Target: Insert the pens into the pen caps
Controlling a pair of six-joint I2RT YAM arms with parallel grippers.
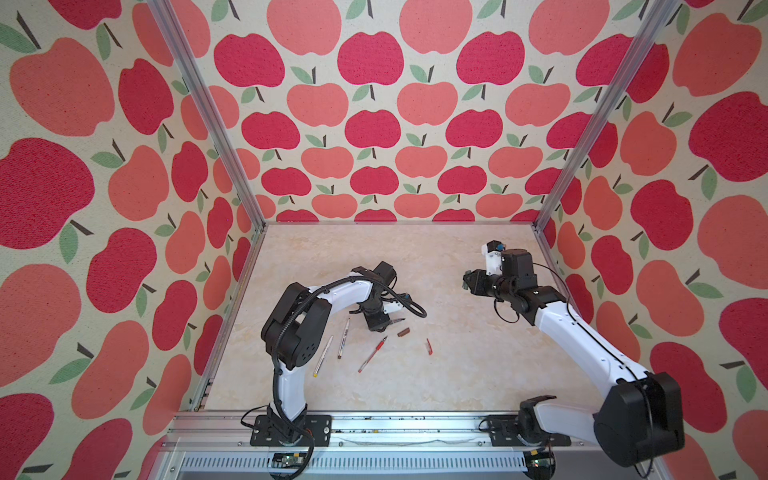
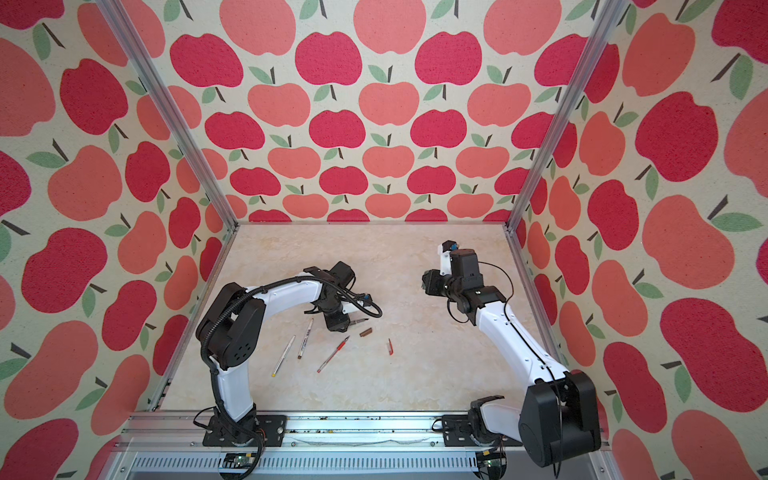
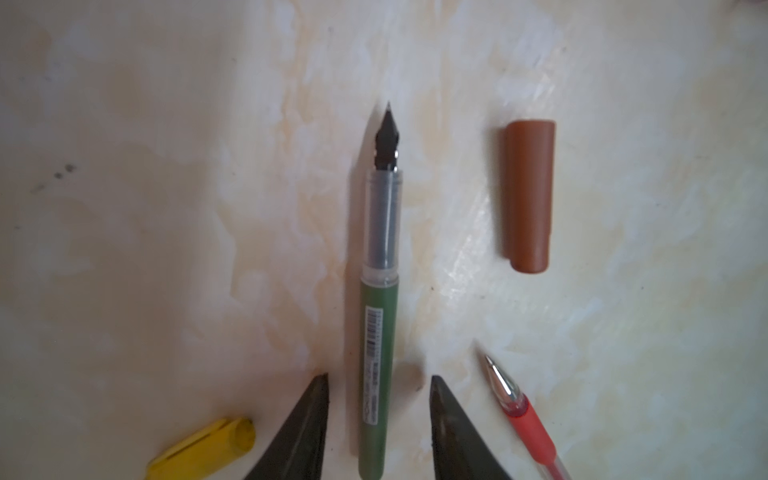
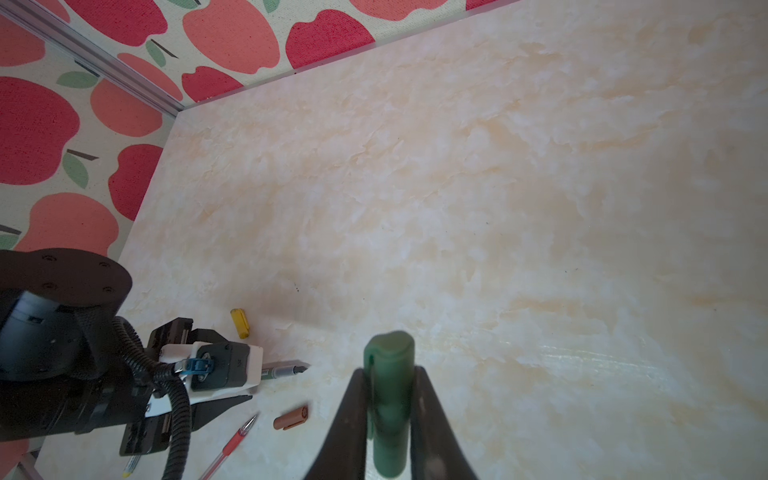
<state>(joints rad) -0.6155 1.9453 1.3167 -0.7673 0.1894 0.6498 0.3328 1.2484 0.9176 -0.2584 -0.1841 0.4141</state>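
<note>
desk (image 1: pixel 415 257): pale marbled top, carrying the loose pens and caps, all grouped near the left arm.
left hand (image 3: pixel 378 382): open and low over the desk, one dark finger on either side of the dark green slim pen (image 3: pixel 376 332), with a gap showing on both sides.
right hand (image 4: pixel 390 370): raised well off the desk and clamped on the dark green tube cap (image 4: pixel 390 349); cannot tell which end of it is the mouth.
green pen: flat on the desk, black nib pointing away from the left hand.
grip: close squarely on the green barrel, behind the clear section; lift level; keep the nib end free for the cap.
clear red pen (image 3: pixel 528 419): tip just beside one finger; avoid nudging it while closing.
brown tube cap (image 3: pixel 528 195): near the nib, apart from it.
yellow tube cap (image 3: pixel 203 451): just beside the other finger; likewise leave undisturbed.
</note>
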